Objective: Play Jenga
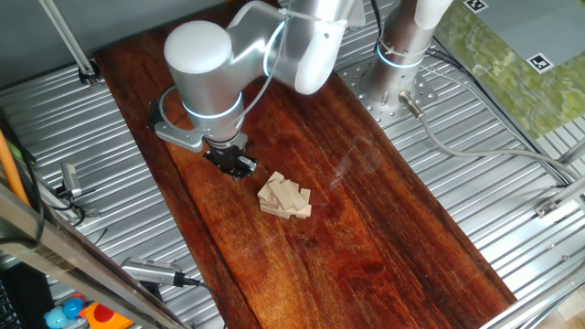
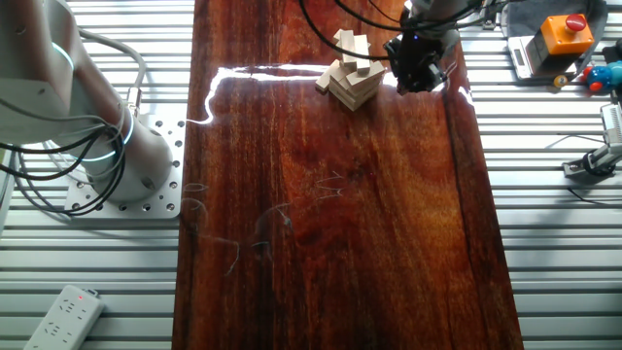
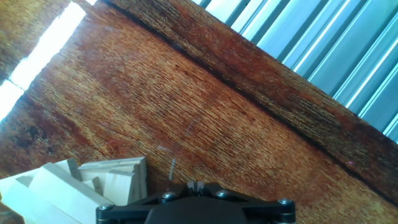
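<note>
From one fixed view, the small stack of pale, light-tan wooden Jenga blocks (image 1: 285,197) sat near the middle of the long dark red-brown wooden board (image 1: 384,228), its layers crossed and somewhat skewed, and the black two-finger gripper (image 1: 232,162) under the white arm hung just beside it at about ten o'clock, low over the board and apart from the blocks. From the other fixed view the stack (image 2: 352,74) lay toward the board's (image 2: 321,214) twelve o'clock end, with the gripper (image 2: 420,64) close at its three o'clock side; whether the fingers stood apart or together I could not tell there. In the hand view the dark gripper body showed along the bottom edge, the closed fingertips at its middle, while the block stack (image 3: 74,190) sat at about eight o'clock against the board's (image 3: 217,106) grain. I judged this the approach step: nothing was held, and the next move called for lining up with one loose block and touching it gently.
</note>
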Motion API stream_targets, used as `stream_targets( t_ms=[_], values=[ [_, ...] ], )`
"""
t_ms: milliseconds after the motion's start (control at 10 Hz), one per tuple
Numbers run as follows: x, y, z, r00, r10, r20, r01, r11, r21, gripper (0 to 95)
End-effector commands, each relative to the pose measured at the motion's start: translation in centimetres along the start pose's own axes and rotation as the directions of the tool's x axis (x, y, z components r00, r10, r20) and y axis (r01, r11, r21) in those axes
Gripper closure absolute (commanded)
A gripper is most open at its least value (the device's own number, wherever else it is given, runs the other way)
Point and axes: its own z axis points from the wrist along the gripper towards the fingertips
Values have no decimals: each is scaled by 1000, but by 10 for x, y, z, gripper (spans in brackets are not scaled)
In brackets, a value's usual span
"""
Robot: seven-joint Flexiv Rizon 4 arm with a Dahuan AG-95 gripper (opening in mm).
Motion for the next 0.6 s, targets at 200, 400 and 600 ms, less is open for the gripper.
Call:
stream_targets(
  t_ms=[200, 400, 600],
  values=[
    [0, 0, 0, 1000, 1, 12, 0, 1000, -24, 950],
    [0, 0, 0, 993, 121, -13, -121, 993, -6, 950],
    [0, 0, 0, 973, 232, -9, -232, 973, -18, 950]
  ],
)
